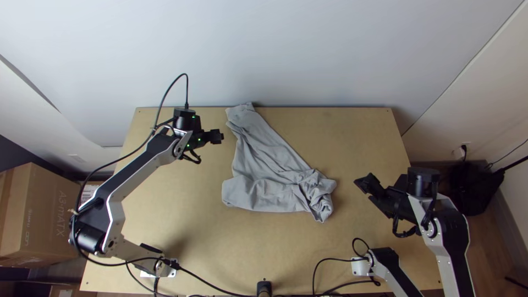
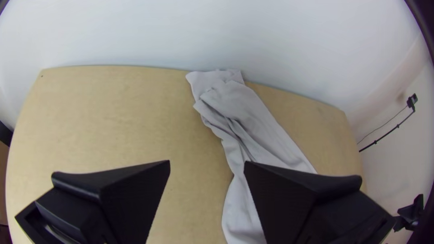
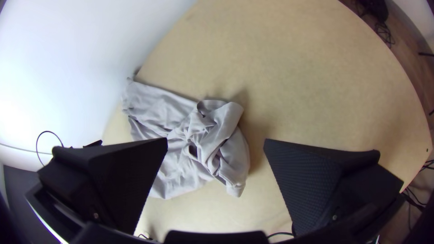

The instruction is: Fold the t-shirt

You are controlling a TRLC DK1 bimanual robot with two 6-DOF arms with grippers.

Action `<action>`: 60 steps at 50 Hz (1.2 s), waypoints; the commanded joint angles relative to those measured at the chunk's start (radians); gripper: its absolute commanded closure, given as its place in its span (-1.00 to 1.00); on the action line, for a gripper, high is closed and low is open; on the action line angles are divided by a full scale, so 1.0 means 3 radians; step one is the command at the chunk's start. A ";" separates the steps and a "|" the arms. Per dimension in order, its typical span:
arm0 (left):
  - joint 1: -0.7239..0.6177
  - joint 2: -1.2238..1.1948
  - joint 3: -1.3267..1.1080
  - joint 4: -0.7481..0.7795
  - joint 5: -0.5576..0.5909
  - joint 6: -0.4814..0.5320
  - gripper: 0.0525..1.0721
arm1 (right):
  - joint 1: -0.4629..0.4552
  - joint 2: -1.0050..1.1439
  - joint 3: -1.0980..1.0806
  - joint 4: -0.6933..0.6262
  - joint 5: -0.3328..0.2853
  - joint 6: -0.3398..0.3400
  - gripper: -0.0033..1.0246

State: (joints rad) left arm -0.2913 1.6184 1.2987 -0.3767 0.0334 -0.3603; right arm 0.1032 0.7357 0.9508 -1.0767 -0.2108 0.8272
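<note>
The grey t-shirt (image 1: pixel 269 159) lies unevenly on the table, narrow toward the far edge, wider and bunched at its near right corner. Left of the cloth's upper part is my left gripper (image 1: pixel 222 137), apart from it. In the left wrist view the left gripper (image 2: pixel 207 167) stands open, the shirt (image 2: pixel 253 122) beyond its fingers. My right gripper (image 1: pixel 363 190) is to the right of the bunched corner, not touching it. From the right wrist camera the right gripper (image 3: pixel 216 144) is open too, with the crumpled part of the shirt (image 3: pixel 221 149) in sight between its fingers.
The light wooden table (image 1: pixel 352 132) meets a pale wall (image 1: pixel 308 49) at its far edge. Black cables (image 1: pixel 220 286) run along the near edge. A cardboard box (image 1: pixel 41 214) stands on the left beyond the table.
</note>
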 commanded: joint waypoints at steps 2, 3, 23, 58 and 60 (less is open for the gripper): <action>-0.0031 0.0286 0.0263 0.0100 0.0017 -0.0149 -0.48 | -0.0047 -0.0115 -0.0025 -0.0036 -0.0018 0.0070 -0.91; -0.0031 0.0327 0.0304 0.0100 0.0017 -0.0159 -0.48 | -0.0047 -0.0121 -0.0035 -0.0036 -0.0013 0.0065 -0.91; -0.0164 0.1130 0.1040 0.0213 0.0027 -0.0231 -0.33 | -0.0134 -0.0187 -0.0137 -0.0036 0.0028 0.0024 -0.91; -0.0016 0.2291 0.2206 0.0064 0.0027 -0.0451 -0.18 | -0.0201 -0.0197 -0.0245 0.0046 0.0099 -0.0017 -0.91; -0.0021 0.2342 0.2272 0.0034 0.0027 -0.0456 -0.18 | -0.0201 -0.0197 -0.0240 0.0051 0.0099 -0.0017 -0.91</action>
State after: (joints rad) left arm -0.3008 2.2730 1.9213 -0.3424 0.0368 -0.4717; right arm 0.0498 0.6804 0.8906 -1.0714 -0.1909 0.8257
